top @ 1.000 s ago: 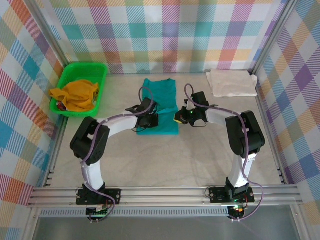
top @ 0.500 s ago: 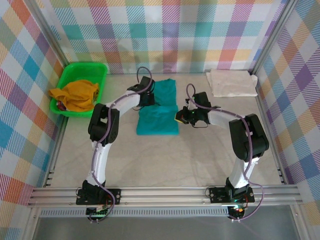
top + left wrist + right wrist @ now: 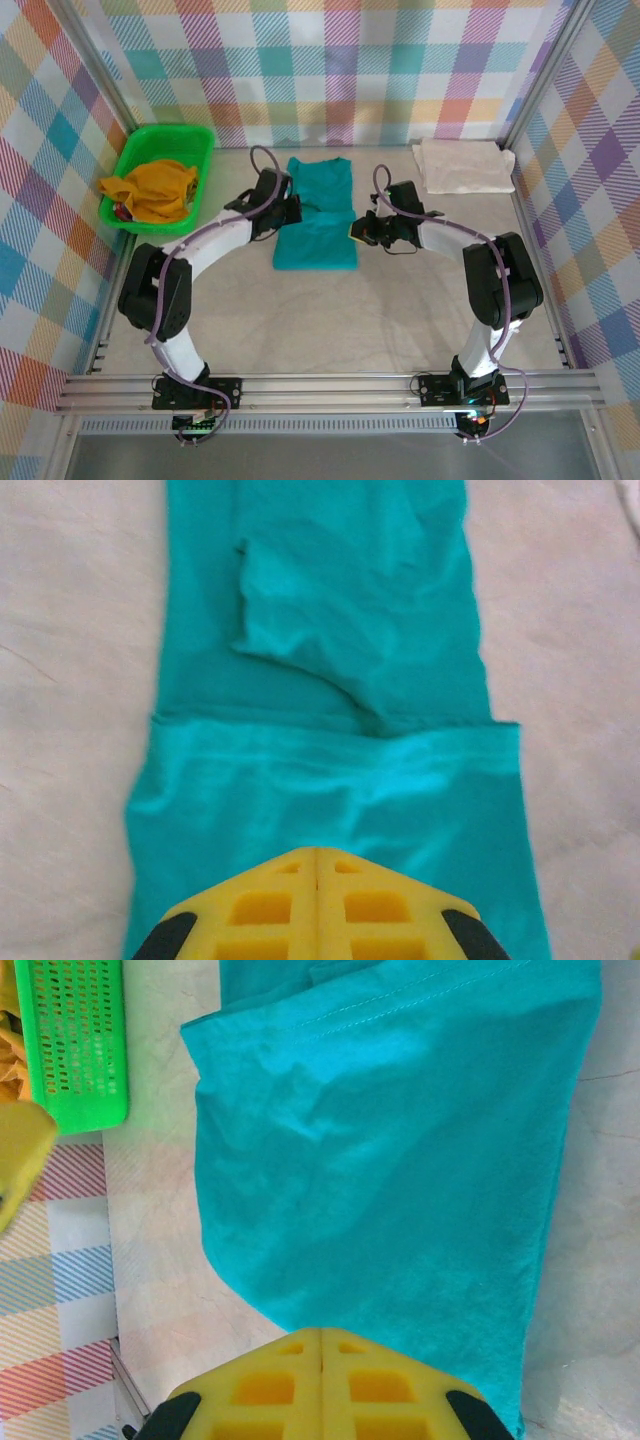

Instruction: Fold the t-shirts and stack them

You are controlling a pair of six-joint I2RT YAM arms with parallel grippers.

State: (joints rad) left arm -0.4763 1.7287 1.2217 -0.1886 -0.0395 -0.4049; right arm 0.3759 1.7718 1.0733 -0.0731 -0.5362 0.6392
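- Top view: the teal tee (image 3: 317, 215) lies mid-table as a long strip. The left gripper (image 3: 284, 211) and right gripper (image 3: 358, 232) sit just beside its two long edges. The cream tee (image 3: 463, 165) rests folded in the far right corner, and a basket (image 3: 170, 131) stands far left. To fold well, both grippers should probably pinch matching corners at one end. They would then lift evenly and lay that end over the other, edges aligned.
- Left wrist view: the left gripper (image 3: 317, 854) has its jaws pressed together with nothing between them. It is over the teal tee (image 3: 330, 780). A rumpled flap (image 3: 300, 620) lies farther along and likely needs flattening first.
- Right wrist view: the right gripper (image 3: 322, 1334) also has its jaws together and holds nothing. It is over the teal tee (image 3: 400, 1160). Whether it touches the cloth cannot be told. The basket (image 3: 75, 1040) is at upper left.
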